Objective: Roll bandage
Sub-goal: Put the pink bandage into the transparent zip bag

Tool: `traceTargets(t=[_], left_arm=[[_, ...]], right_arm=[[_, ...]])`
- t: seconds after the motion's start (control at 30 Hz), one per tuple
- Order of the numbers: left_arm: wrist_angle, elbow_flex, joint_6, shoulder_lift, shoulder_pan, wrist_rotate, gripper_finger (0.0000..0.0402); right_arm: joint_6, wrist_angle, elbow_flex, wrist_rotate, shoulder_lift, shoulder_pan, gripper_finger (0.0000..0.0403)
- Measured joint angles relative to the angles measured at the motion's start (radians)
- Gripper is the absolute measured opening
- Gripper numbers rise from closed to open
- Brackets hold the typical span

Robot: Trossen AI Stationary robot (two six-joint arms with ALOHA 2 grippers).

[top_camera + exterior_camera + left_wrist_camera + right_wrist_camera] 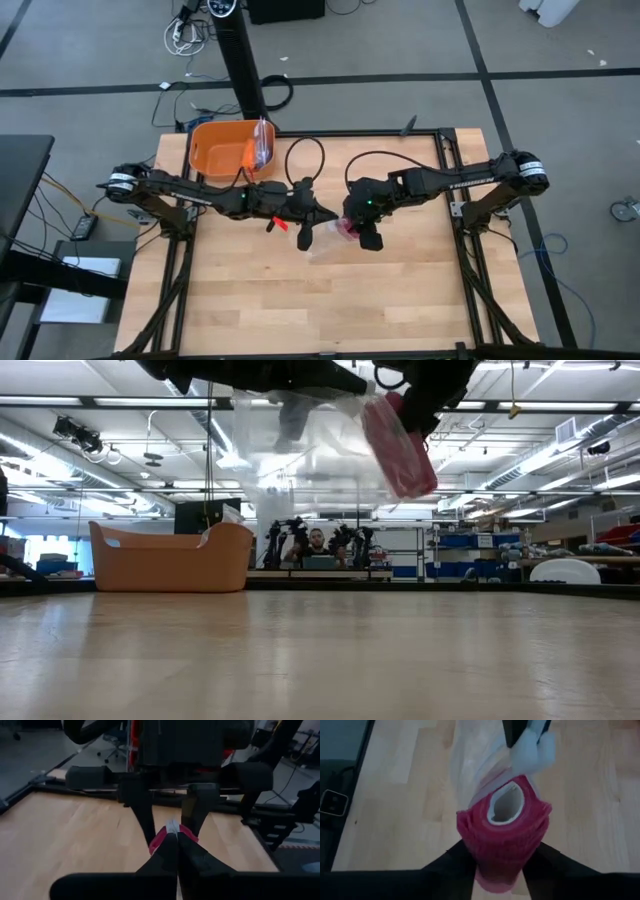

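Bandage roll sits between right claw fingers, half-parted.

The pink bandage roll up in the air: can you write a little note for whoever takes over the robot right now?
Left gripper: shut on the clear plastic bag, held above the table.
Right gripper: fingers either side of the bandage, a compact roll at the bag's mouth; whether it grips or is letting go is unclear.
Orange tub: at the table's far left corner.
Done: bandage is rolled.
Left: apparently getting the roll fully into or out of the bag; which one is unclear.
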Motion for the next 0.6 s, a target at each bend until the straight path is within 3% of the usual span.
traceTargets(t=[0.23, 0.4, 0.6], left_arm=[[0.098, -0.028, 0.009, -0.004, -0.005, -0.002, 0.0001], [0.311, -0.111, 0.05, -0.004, -0.026, -0.006, 0.0001], [0.567, -0.213, 0.098, -0.002, -0.047, -0.018, 0.0001]], right_arm=[[0.027, -0.017, -0.002, 0.045, -0.079, 0.015, 0.0198], [0.042, -0.021, -0.002, 0.085, -0.142, 0.024, 0.0205], [0.037, -0.015, -0.002, 0.222, -0.227, 0.055, 0.0211]])
